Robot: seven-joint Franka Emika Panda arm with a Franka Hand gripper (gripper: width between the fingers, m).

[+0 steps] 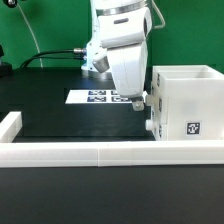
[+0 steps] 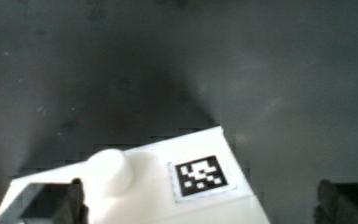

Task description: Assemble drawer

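Observation:
The drawer's tall white housing point(image 1: 186, 100) stands at the exterior view's right against the border wall, with a square tag point(image 1: 193, 128) on its near face. A small knob point(image 1: 149, 127) sticks out of its left side, low down. My gripper point(image 1: 139, 102) hangs right beside that left side. In the wrist view, a white tray front point(image 2: 149, 185) with a round knob point(image 2: 108, 166) and a tag point(image 2: 201, 176) lies between my dark fingers point(image 2: 60, 202). The gripper point(image 2: 202, 205) is open; the far finger stands clear of the tray. A second tray's knob shows on the housing's left side, above the low one.
The long low white border wall point(image 1: 90, 152) runs along the front of the black mat point(image 1: 60, 115). The marker board point(image 1: 100, 97) lies flat behind my gripper. A green backdrop and a black cable are at the back left.

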